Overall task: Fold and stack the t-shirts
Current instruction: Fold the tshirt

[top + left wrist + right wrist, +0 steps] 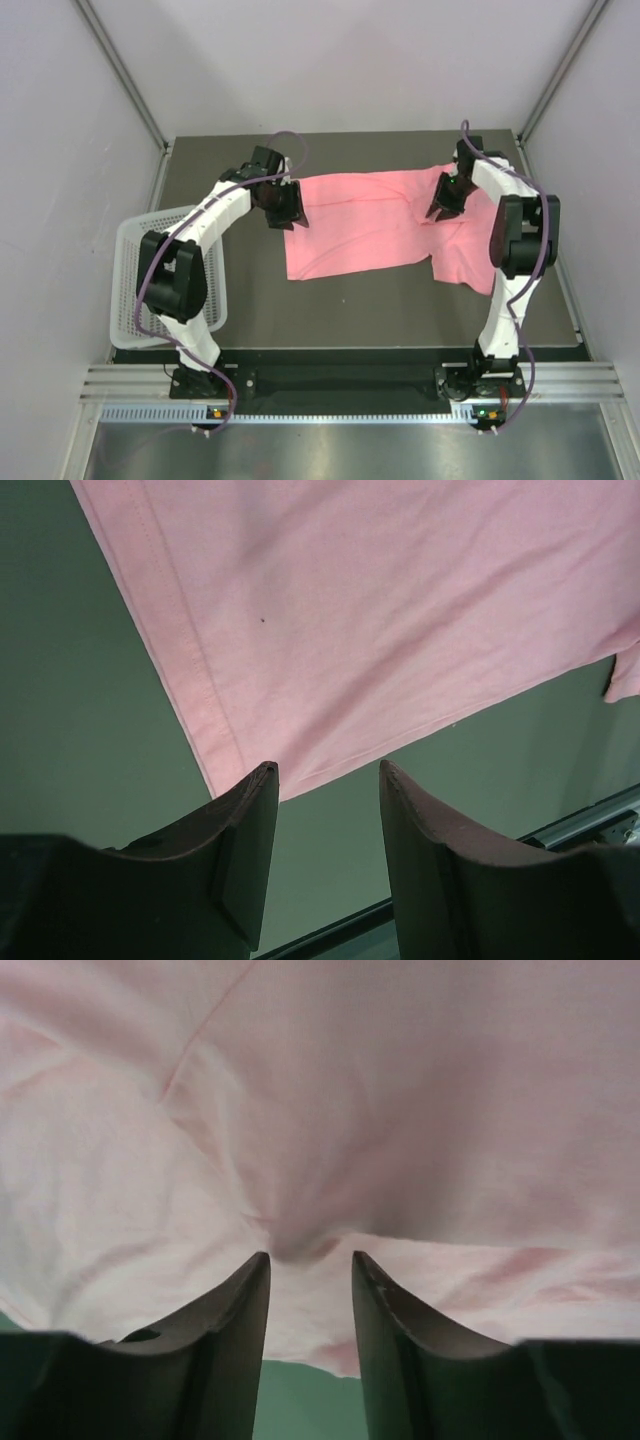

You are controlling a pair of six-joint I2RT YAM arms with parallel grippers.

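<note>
Dark table (380, 310) holds the t-shirt (360, 225), spread for folding. Your left gripper (325, 770) and right gripper (310, 1257) gape empty; next, pinch its edges.

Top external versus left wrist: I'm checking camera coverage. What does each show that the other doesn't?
Only top external: the white basket at the table's left edge, and the right end effector over the shirt. Only left wrist: the stitched hem and a tiny dark speck on the fabric. Both: the pink t-shirt, the dark table, and the left end effector, open by the shirt's corner.
</note>
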